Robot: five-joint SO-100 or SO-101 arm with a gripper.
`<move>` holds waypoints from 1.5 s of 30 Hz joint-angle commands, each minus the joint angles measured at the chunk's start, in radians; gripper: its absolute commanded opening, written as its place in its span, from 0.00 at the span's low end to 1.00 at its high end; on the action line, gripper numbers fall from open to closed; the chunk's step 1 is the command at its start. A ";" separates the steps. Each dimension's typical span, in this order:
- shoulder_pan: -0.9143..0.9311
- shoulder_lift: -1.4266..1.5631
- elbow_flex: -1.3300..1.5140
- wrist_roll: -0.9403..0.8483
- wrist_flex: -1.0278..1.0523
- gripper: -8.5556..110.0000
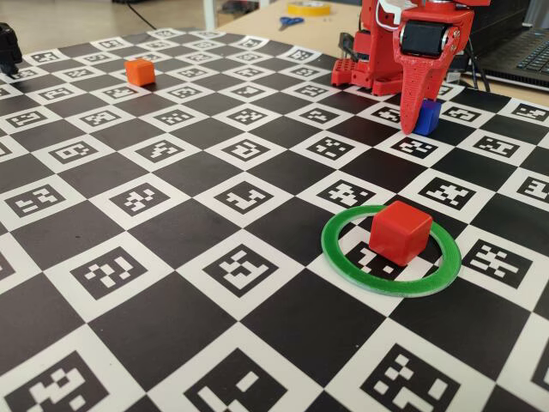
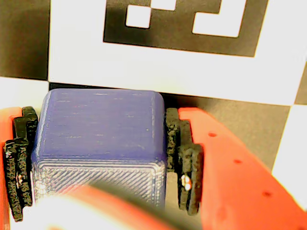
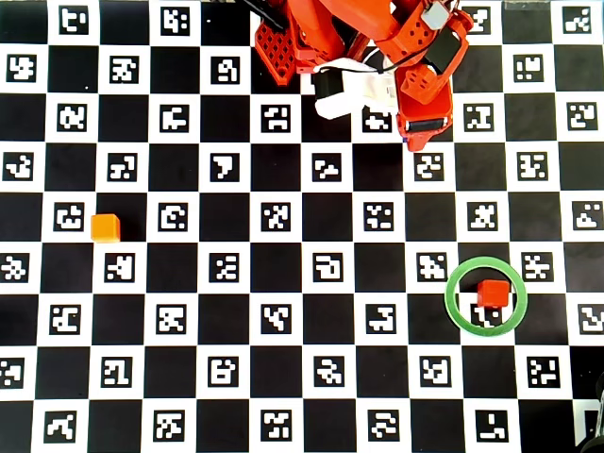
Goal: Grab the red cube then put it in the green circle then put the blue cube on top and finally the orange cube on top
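Note:
The blue cube [image 2: 98, 129] sits between the jaws of my red gripper [image 2: 98, 143]; the black pads [image 2: 172, 136] press on both of its sides. In the fixed view the gripper [image 1: 418, 120] points down at the blue cube [image 1: 428, 118], near the board's far edge, right of centre. The overhead view shows the gripper [image 3: 423, 132] covering the cube. The red cube [image 1: 400, 232] lies inside the green circle [image 1: 388, 285], near its far right part, also in the overhead view [image 3: 491, 293], [image 3: 451, 297]. The orange cube [image 1: 140, 71] stands alone at the far left, shown too in the overhead view [image 3: 106, 227].
The arm's red base [image 1: 377, 64] stands at the board's far edge, just behind the gripper. The board [image 1: 214, 197] is a black and white marker checkerboard. Scissors [image 1: 290, 21], a yellow tape roll [image 1: 309, 7] and a laptop [image 1: 527, 51] lie beyond it.

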 commanded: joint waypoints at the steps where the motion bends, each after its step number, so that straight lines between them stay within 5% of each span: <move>1: 0.002 0.046 -0.018 0.002 0.020 0.15; 20: 0.118 0.044 -0.084 -0.083 -0.026 0.12; 45: 0.173 -0.374 -0.862 -0.187 0.462 0.08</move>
